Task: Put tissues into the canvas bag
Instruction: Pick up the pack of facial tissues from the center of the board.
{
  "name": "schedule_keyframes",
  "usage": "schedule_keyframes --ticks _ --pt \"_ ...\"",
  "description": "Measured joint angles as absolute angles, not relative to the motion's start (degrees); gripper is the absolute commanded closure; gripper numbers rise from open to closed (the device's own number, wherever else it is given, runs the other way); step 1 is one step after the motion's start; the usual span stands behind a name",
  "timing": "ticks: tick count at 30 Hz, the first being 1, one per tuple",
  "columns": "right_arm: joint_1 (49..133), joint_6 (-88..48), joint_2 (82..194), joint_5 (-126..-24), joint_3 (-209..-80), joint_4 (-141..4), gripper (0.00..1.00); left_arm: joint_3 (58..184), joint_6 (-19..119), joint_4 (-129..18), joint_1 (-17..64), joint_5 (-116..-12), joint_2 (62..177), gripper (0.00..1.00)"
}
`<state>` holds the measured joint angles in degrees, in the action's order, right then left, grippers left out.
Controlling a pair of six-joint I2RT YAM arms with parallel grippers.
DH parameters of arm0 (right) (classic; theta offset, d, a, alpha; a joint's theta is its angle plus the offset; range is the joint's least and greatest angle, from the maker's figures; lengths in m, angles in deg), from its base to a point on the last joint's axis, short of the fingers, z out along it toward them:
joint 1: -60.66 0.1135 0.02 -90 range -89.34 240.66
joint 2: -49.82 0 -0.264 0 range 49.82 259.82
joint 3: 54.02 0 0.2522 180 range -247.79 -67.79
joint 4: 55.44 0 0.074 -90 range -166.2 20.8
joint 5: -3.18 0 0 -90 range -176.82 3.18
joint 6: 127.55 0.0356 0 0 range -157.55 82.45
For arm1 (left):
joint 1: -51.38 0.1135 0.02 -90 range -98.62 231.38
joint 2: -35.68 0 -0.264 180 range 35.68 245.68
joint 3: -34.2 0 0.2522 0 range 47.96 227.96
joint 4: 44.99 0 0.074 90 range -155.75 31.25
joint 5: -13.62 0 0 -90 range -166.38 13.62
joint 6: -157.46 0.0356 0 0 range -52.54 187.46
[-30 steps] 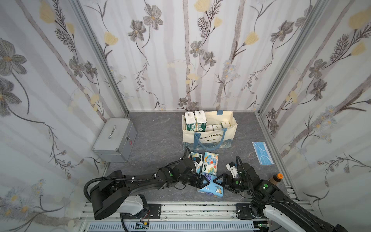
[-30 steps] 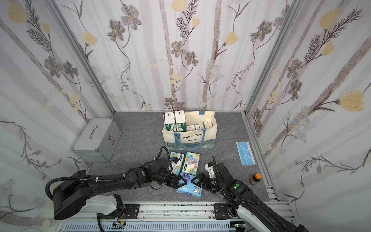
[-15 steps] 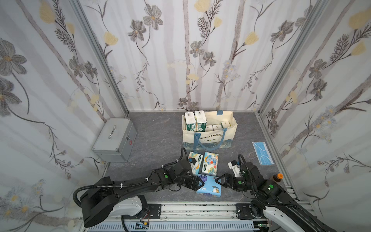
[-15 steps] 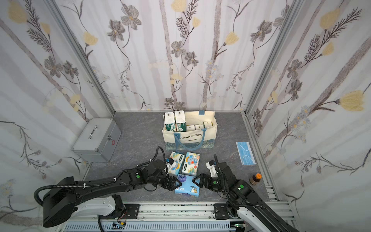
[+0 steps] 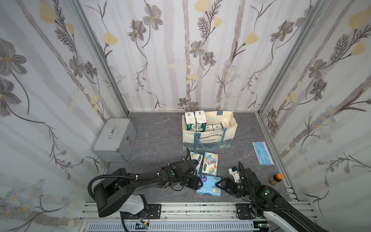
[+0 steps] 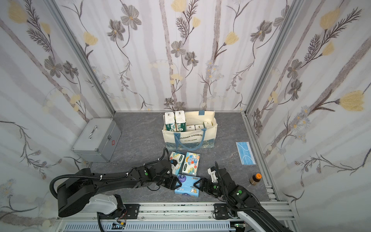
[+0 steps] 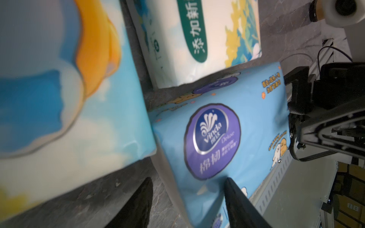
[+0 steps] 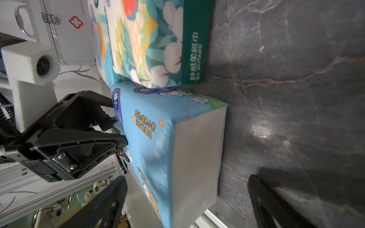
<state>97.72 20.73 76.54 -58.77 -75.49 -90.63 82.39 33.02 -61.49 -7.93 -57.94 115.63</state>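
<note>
Blue tissue pack (image 5: 208, 187) looks light, squashy, slick; pinch short ends: L gripper (image 5: 199, 183) half-open astride one, R gripper (image 5: 218, 184) wide open, nothing held.

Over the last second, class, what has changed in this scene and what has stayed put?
The left pincer has narrowed its jaws around one end of the light blue tissue pack, not yet clamping it. The right pincer stays wide open at the opposite end. The pack still lies on the table, barely shifted. The canvas bag, elephant-print pack, metal case and face mask are unchanged.
</note>
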Motion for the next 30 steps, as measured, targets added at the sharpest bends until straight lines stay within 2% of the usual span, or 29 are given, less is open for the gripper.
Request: schedule_keyframes --ticks 30 --pt "96.63 26.52 89.35 -51.75 -70.73 -66.68 0.06 78.68 32.96 -54.30 -5.94 -55.67 118.27 0.51"
